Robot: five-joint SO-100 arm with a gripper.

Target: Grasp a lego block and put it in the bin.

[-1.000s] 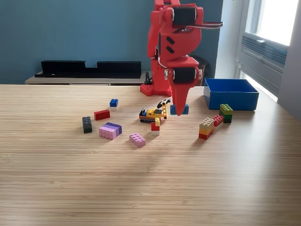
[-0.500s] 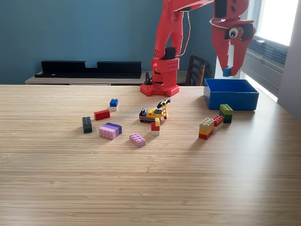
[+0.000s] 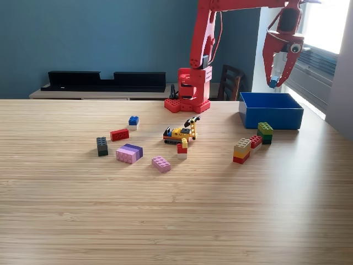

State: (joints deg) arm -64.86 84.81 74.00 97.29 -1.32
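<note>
My red gripper hangs over the blue bin at the exterior view's right, pointing down, shut on a small blue lego block held at its tips above the bin's opening. More lego blocks lie on the wooden table: a pink one, a purple and pink stack, a dark one, a red one, a blue and white one and a tan, yellow and red stack.
A yellow toy digger stands mid-table with a small red and yellow block in front. A green stack and a red brick sit just before the bin. The arm's red base is at the back; a chair behind.
The arm rose from the table near the digger with the blue block, swung to the exterior view's right, and now holds it over the bin.
</note>
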